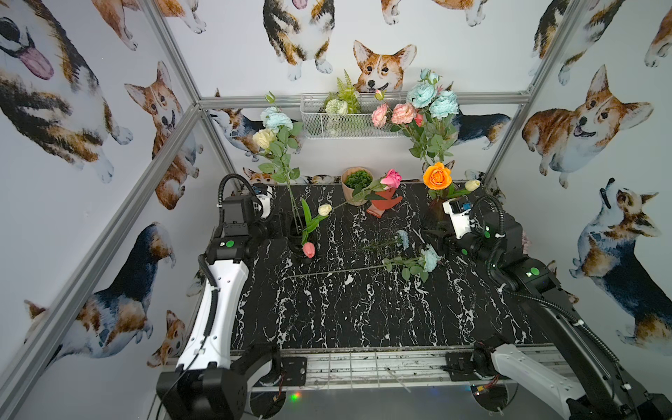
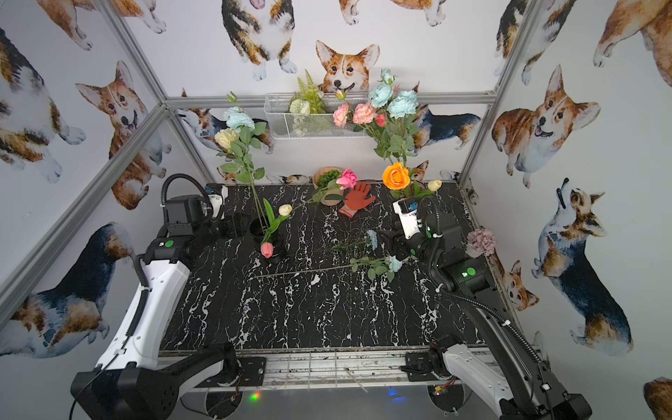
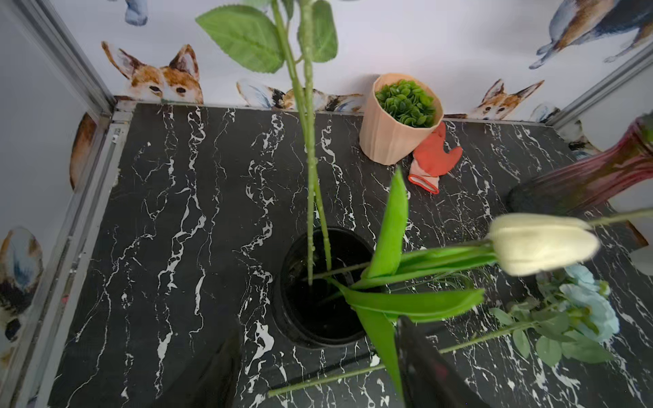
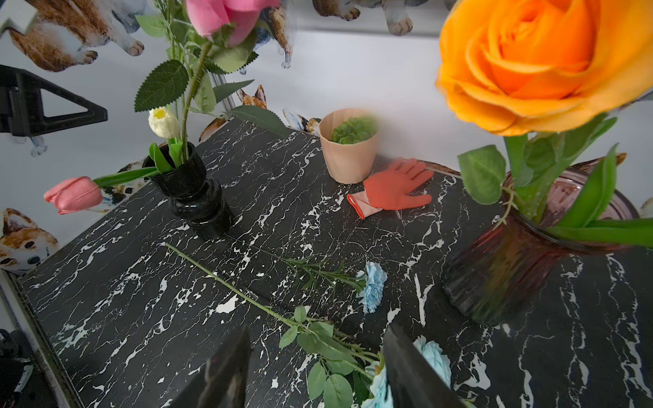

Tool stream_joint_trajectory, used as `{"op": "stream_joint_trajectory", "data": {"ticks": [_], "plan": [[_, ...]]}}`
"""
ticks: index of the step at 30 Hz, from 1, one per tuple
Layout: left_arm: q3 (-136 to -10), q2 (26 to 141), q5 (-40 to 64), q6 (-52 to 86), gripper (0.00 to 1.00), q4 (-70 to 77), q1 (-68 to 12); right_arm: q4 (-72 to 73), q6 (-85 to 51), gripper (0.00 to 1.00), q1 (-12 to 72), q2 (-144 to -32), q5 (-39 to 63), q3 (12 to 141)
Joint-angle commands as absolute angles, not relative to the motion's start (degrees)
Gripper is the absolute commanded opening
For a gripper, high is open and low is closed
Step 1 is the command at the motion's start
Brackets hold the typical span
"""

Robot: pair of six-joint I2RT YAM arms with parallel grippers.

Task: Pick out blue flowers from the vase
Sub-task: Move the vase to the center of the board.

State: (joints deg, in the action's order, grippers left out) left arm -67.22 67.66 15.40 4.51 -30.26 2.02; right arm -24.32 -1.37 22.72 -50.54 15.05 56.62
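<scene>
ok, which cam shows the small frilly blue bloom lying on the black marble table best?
Right wrist: the small frilly blue bloom is close, sharp and unobstructed. In both top views it is tiny. Left wrist: cannot pick it out.

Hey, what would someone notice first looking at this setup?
The big orange rose in the red vase at the back right of the table stands out first, against corgi wallpaper on the walls. Two blue flowers lie flat on the black marble top, toward its right side.
</scene>
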Motion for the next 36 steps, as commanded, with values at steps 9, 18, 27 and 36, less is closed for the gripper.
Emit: {"op": "stream_joint_trajectory", "data": {"ticks": [9,18,27,36], "plan": [[-75.40,81.19,20.45,4.25,0.65,-28.77,3.35,-23.64,-2.90,0.62,22.65,-50.58,15.64,55.47],[-76.62,85.19,12.94,0.55,0.59,-31.68,2.85,-22.15,-3.62,0.62,22.65,-52.68,16.91,55.30],[-76.78,87.15,12.31,-0.60,0.45,-32.02,0.19,-21.97,-3.63,0.62,22.68,-53.70,16.85,55.54],[-76.21,88.49,8.53,-2.50,0.38,-33.19,-0.86,-22.59,-2.88,0.62,22.63,-53.66,16.00,55.48]]}}
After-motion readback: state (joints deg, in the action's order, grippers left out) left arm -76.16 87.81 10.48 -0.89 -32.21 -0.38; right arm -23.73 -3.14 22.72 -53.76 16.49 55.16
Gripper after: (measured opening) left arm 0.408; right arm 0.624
